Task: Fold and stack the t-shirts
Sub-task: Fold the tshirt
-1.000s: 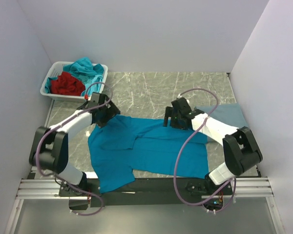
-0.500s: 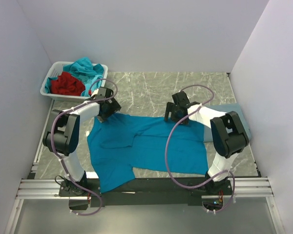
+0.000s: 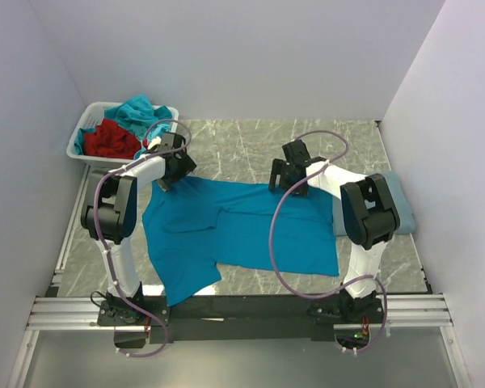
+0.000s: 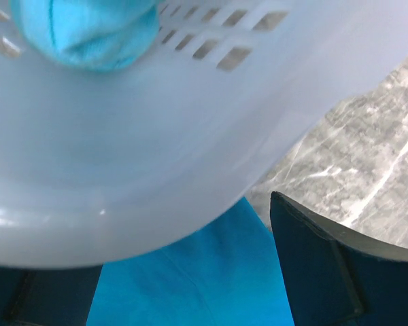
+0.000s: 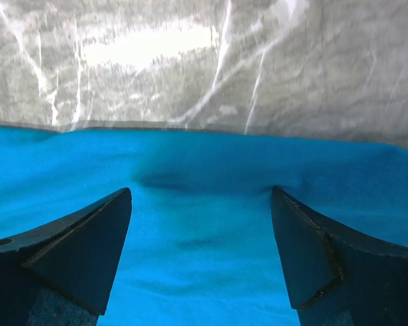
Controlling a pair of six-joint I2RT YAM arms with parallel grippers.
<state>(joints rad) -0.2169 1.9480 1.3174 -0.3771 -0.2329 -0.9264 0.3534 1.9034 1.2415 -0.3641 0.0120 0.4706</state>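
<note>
Flat, faintly creased teal-blue t-shirt (image 3: pixel 242 230)

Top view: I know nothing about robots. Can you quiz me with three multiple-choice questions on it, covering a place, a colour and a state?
1. Where is the basket? A) far left corner B) near right corner C) dead centre
2. What colour is the shirt spread on the table? A) red B) teal-blue C) white
3. How is the right tool? A) open B) shut on the shirt C) gripping the basket

Answers:
1 A: it sits by the far left walls.
2 B: bright teal-blue cloth lies flat.
3 A: its fingers stand apart above the cloth.
</note>
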